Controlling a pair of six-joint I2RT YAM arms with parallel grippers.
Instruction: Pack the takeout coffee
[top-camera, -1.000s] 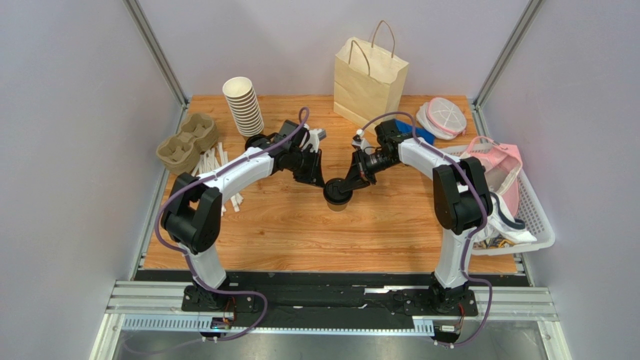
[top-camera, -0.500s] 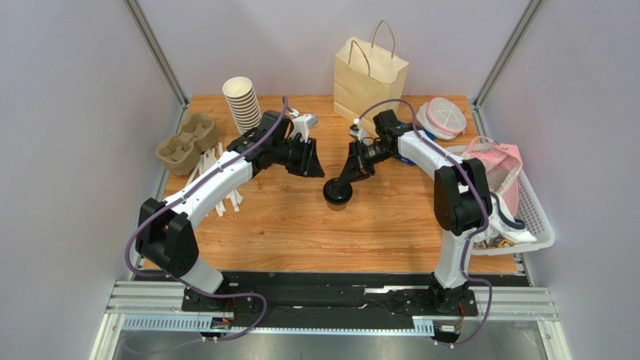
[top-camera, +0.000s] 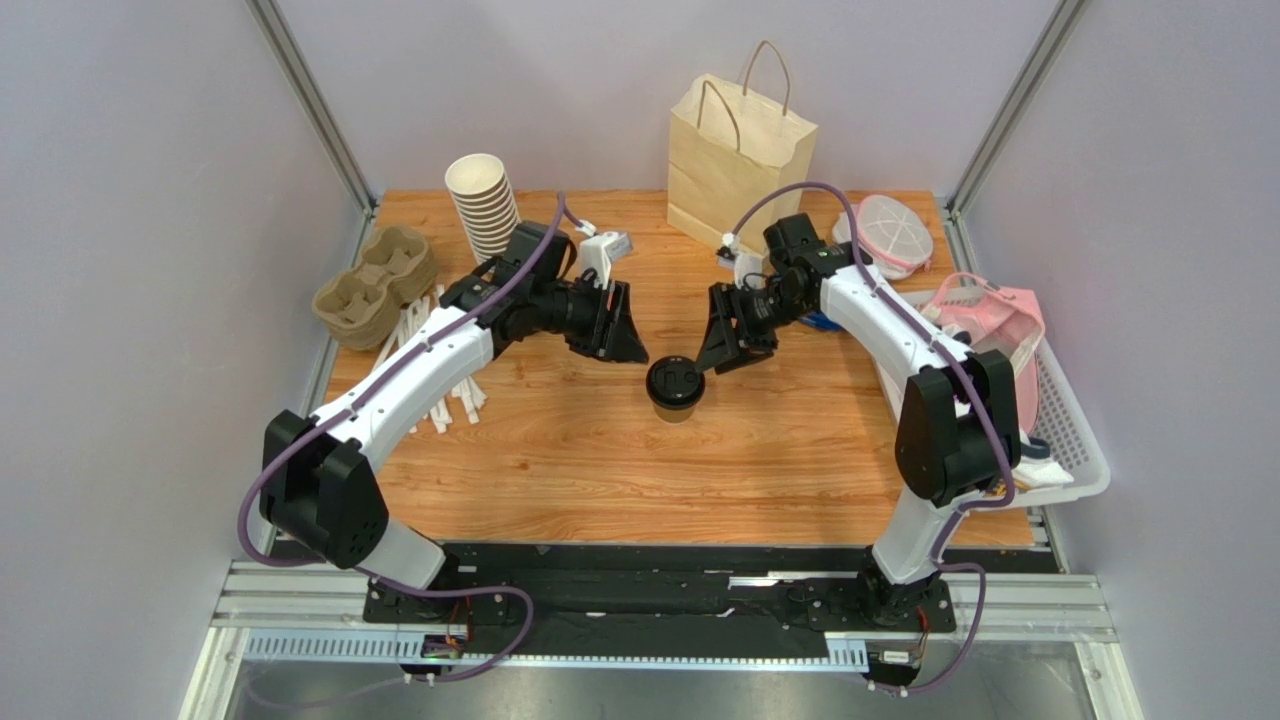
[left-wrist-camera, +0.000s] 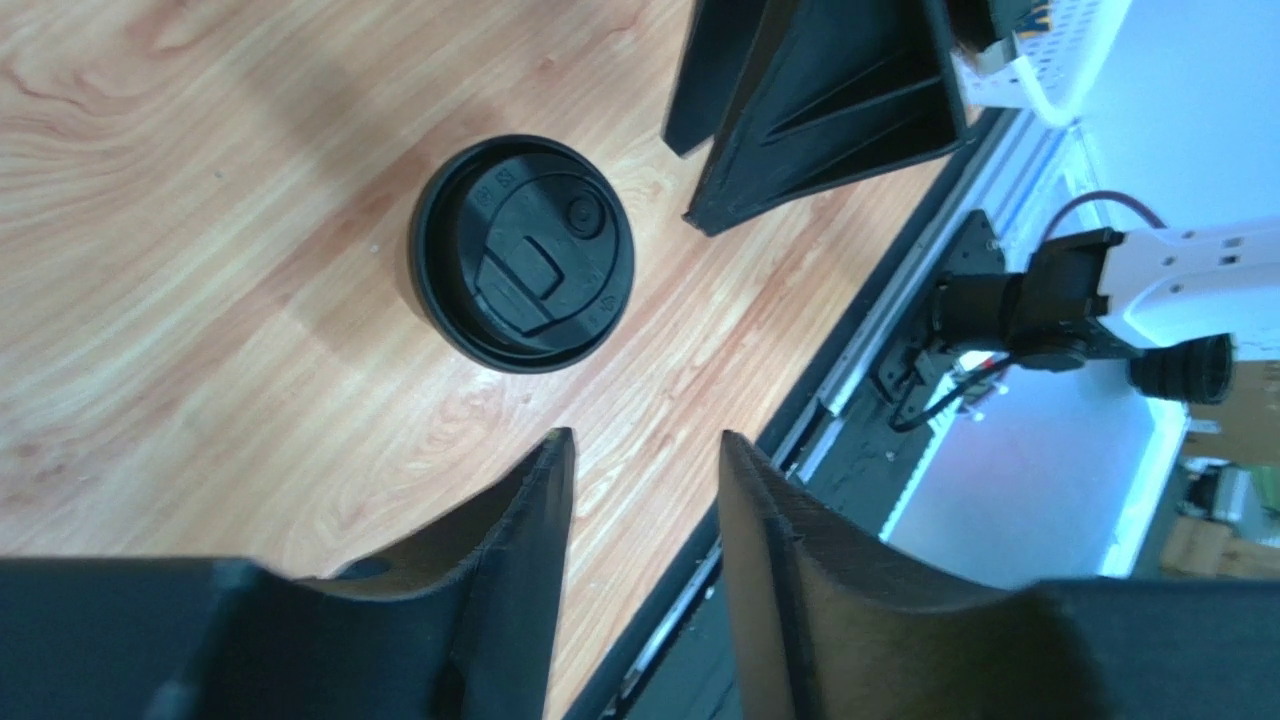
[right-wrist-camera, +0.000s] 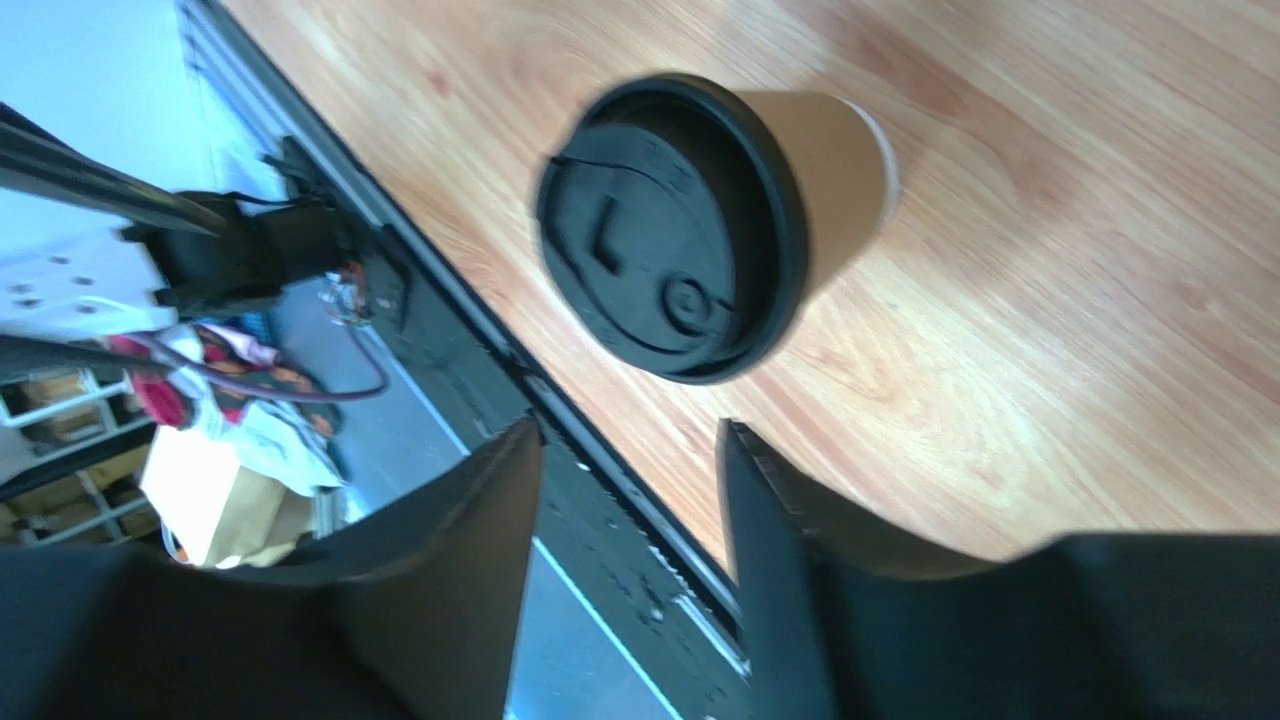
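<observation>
At the middle of the table (top-camera: 601, 450), the takeout coffee (top-camera: 675, 381) stands upright, lid (left-wrist-camera: 523, 252) up, long axis vertical, nobody touching it. Left gripper (top-camera: 619, 323) hangs just beside it, jaws moderately parted, empty; right gripper (top-camera: 726, 333) opposite, likewise parted, empty. Right wrist view catches the brown cup wall (right-wrist-camera: 849, 158); left wrist view shows the lid alone.

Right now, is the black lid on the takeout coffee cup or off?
On. The black lid covers the whole mouth of the kraft cup, which stands upright on the wooden table.
</observation>
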